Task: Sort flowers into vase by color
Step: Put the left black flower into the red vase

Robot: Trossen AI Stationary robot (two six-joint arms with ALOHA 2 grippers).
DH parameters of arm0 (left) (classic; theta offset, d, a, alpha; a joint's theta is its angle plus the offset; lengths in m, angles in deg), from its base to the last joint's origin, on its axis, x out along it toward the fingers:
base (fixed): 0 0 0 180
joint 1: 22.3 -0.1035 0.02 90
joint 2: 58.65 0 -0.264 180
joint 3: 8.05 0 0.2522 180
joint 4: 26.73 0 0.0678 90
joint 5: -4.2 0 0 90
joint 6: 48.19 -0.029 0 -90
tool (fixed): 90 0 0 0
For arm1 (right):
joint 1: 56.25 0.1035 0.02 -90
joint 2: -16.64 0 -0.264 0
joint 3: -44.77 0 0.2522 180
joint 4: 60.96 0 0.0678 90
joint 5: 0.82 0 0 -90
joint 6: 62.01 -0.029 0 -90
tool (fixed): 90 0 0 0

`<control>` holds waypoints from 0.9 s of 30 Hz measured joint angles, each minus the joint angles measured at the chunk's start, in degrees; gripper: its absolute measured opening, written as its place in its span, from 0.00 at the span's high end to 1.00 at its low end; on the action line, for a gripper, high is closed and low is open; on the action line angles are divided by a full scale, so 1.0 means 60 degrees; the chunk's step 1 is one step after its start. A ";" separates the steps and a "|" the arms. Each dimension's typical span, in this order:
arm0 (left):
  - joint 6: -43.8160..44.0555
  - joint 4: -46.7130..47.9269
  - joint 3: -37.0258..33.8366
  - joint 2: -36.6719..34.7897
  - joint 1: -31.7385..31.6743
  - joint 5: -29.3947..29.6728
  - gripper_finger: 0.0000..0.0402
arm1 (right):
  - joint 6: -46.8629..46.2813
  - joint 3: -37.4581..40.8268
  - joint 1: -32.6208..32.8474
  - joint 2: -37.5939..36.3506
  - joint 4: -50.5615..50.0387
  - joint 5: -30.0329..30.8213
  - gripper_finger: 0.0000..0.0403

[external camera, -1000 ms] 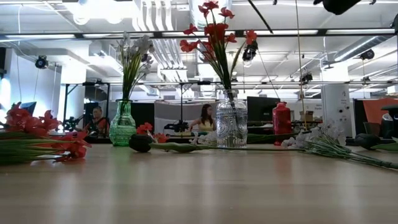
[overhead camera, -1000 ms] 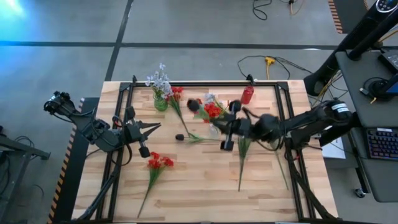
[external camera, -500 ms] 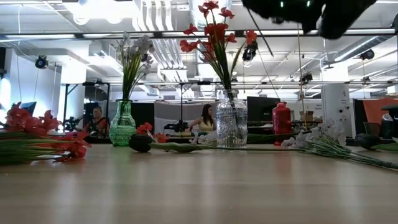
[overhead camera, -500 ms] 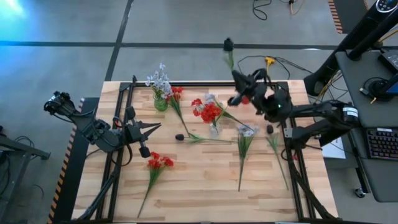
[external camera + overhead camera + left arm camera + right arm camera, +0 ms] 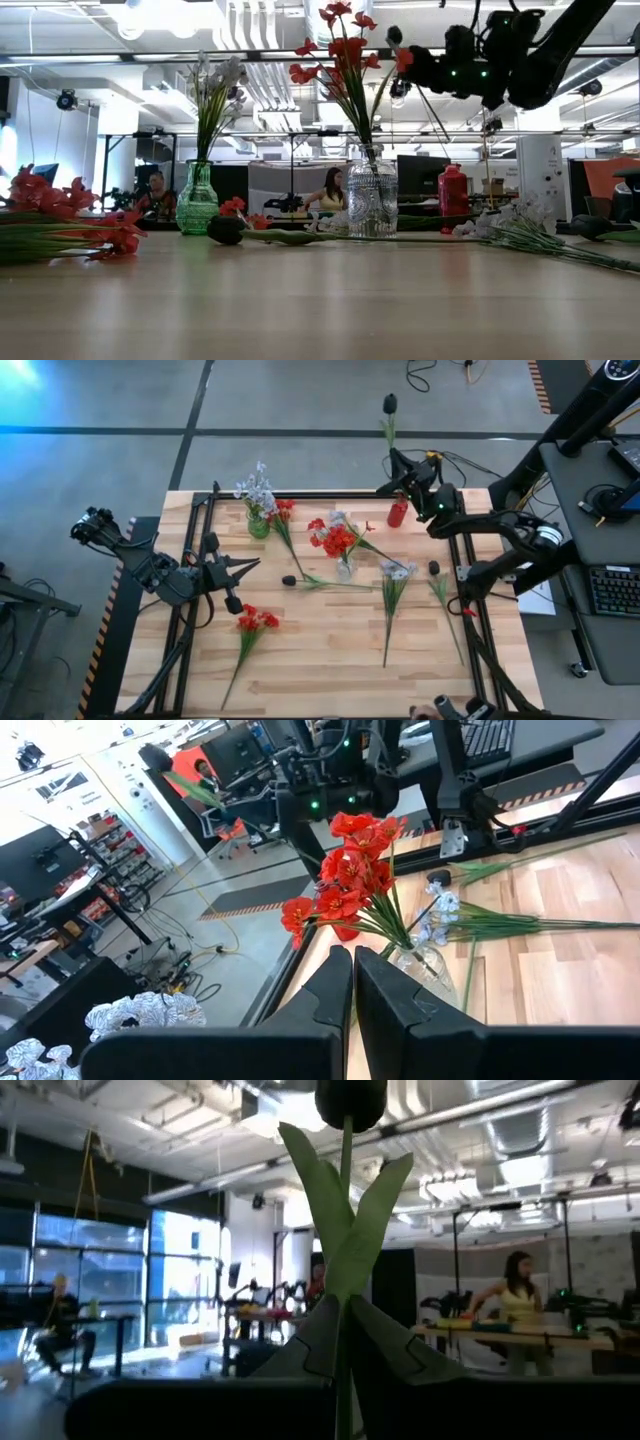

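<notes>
Above the wooden table's [image 5: 320, 660] far edge, right gripper [image 5: 398, 468] clamps dark flower [image 5: 389, 405].

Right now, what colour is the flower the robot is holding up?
Black, on a green stem; the dark flower shows best in the right wrist view.

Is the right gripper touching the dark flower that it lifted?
Touching. In the right wrist view the right gripper has its fingers closed on the green stem of the dark flower, which stands straight up between them.
</notes>
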 joint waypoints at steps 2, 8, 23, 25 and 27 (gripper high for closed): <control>0.0000 0.0000 0.0000 0.0000 0.0000 0.0006 1.00 | 0.0017 0.0017 -0.0143 0.0347 0.0831 0.0000 0.97; -0.0079 0.0000 0.0000 0.0000 0.0000 0.0013 1.00 | 0.0155 0.0138 -0.0460 0.1118 0.1644 -0.0070 0.97; -0.0215 0.0000 -0.0004 0.0000 0.0000 0.0013 1.00 | 0.0547 0.0113 -0.0886 0.1588 0.1548 -0.0076 0.97; -0.0215 -0.0003 -0.0004 0.0000 0.0000 0.0013 1.00 | 0.0388 0.0076 -0.0959 0.1822 0.1541 -0.0071 0.97; -0.0215 -0.0002 -0.0004 0.0000 -0.0004 0.0013 1.00 | 0.0353 0.0059 -0.0973 0.2017 0.1538 -0.0066 0.97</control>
